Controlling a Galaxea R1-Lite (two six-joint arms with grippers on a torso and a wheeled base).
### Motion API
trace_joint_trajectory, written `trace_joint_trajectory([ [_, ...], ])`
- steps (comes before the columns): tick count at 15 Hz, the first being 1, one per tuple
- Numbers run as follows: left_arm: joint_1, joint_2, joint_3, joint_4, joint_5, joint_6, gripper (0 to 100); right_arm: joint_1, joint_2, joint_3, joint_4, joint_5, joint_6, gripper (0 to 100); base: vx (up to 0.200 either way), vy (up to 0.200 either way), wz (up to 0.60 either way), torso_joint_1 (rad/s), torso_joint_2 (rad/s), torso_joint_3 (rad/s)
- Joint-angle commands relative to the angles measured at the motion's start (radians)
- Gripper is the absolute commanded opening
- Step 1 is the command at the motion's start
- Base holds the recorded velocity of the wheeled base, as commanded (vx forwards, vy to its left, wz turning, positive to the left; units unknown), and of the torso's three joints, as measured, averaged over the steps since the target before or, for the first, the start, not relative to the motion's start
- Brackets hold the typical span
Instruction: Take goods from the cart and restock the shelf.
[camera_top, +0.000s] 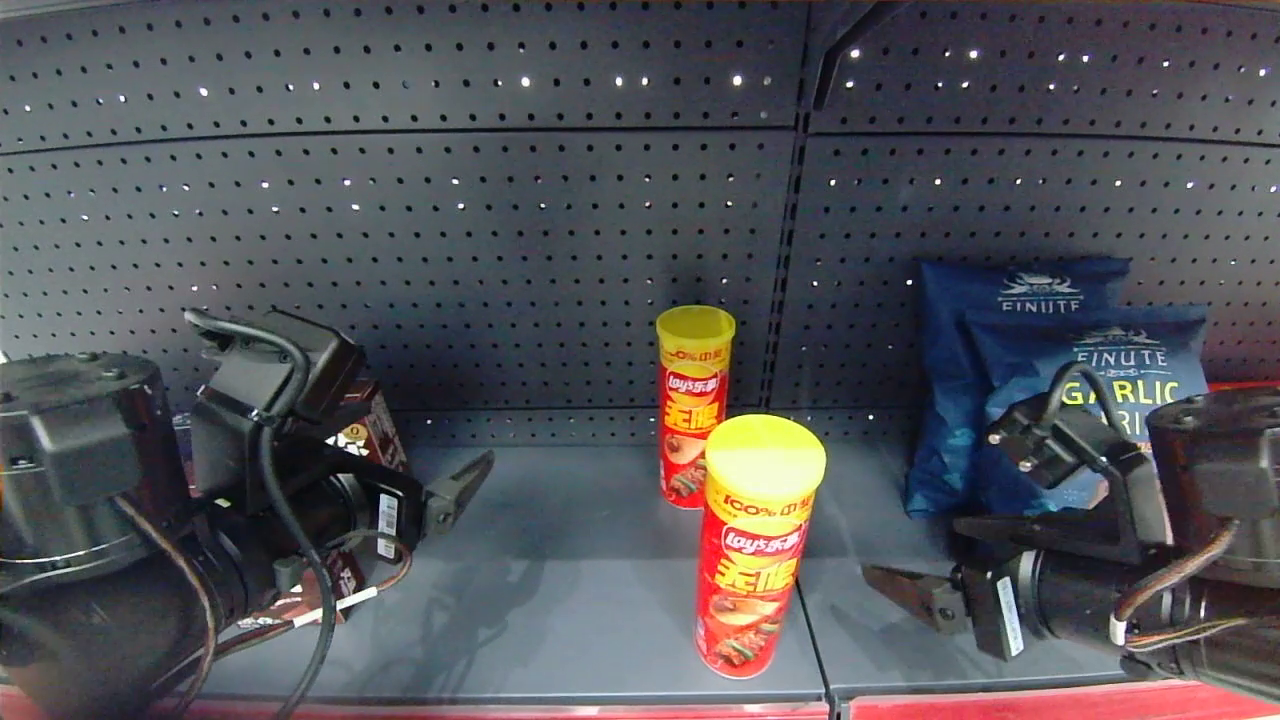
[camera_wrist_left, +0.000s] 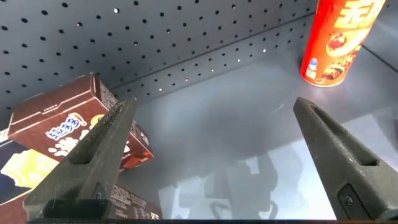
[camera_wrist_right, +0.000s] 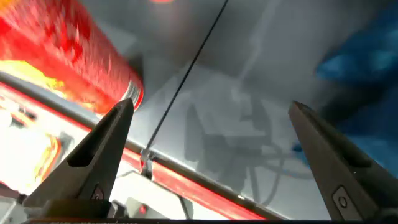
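Note:
Two red chip cans with yellow lids stand upright on the grey shelf (camera_top: 560, 580). The front can (camera_top: 758, 548) is near the shelf edge, and the back can (camera_top: 693, 405) is close to the pegboard. My left gripper (camera_top: 468, 482) hovers open over the left part of the shelf with nothing in it; from the left wrist, this gripper (camera_wrist_left: 214, 155) points toward a red can (camera_wrist_left: 331, 41). To the right of the front can, my right gripper (camera_top: 915, 562) is low over the shelf, open and empty. In the right wrist view, that gripper (camera_wrist_right: 211, 155) has the can (camera_wrist_right: 62, 56) just beside one finger.
Brown snack boxes (camera_top: 368, 432) sit at the shelf's left, behind the left gripper, and appear as the boxes (camera_wrist_left: 68, 124) near its finger. Blue chip bags (camera_top: 1040, 370) lean on the pegboard at the right. A red strip (camera_wrist_right: 186, 177) lines the shelf's front edge.

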Motion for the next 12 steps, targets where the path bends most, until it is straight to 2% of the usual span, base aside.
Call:
trace_joint_trajectory([
  [1, 0.0, 0.01, 0.001, 0.0, 0.001, 0.0, 100, 0.019, 0.054, 0.001, 0.0, 0.0, 0.0, 100, 0.0, 0.0, 0.0, 0.0, 0.0, 0.0],
  [12, 0.006, 0.024, -0.013, 0.0, 0.002, 0.003, 100, 0.051, 0.228, -0.094, -0.04, 0.0, -0.028, 100, 0.0, 0.0, 0.0, 0.0, 0.0, 0.0],
])
